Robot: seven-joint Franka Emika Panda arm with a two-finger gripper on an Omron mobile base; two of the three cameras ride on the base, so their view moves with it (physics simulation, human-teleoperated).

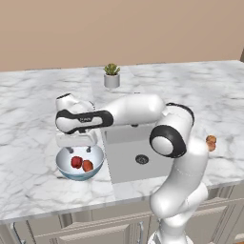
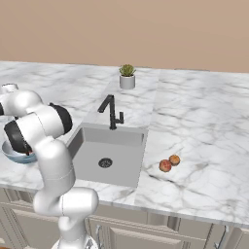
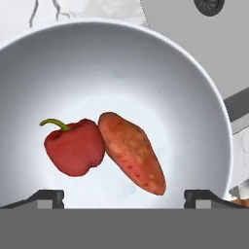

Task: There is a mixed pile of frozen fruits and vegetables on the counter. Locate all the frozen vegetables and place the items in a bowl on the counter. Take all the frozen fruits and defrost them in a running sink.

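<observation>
Directly over the bowl (image 3: 214, 97), the gripper (image 3: 124, 198) hangs with its fingers (image 3: 46, 197) spread wide and pinching nothing. Below them, inside the bowl, a red bell pepper (image 3: 74, 147) with a green stem lies touching an orange-red sweet potato (image 3: 132, 151); both rest on the bowl's floor. Seen from the left base camera, the gripper (image 1: 76, 148) sits just above the bowl (image 1: 63, 167), which stands on the marble counter (image 1: 28, 138) just beside the sink (image 1: 125, 164). The two peach-coloured fruits (image 2: 169, 163) lie together on the counter on the far side of the sink from the bowl, near its edge. A black faucet (image 2: 111, 111) stands behind the sink, and a small potted plant (image 2: 127, 77) beyond that. Judging by this, the vegetable step looks finished. The next move calls for lifting clear of the bowl, swinging across the sink to the fruits, and closing on one.
</observation>
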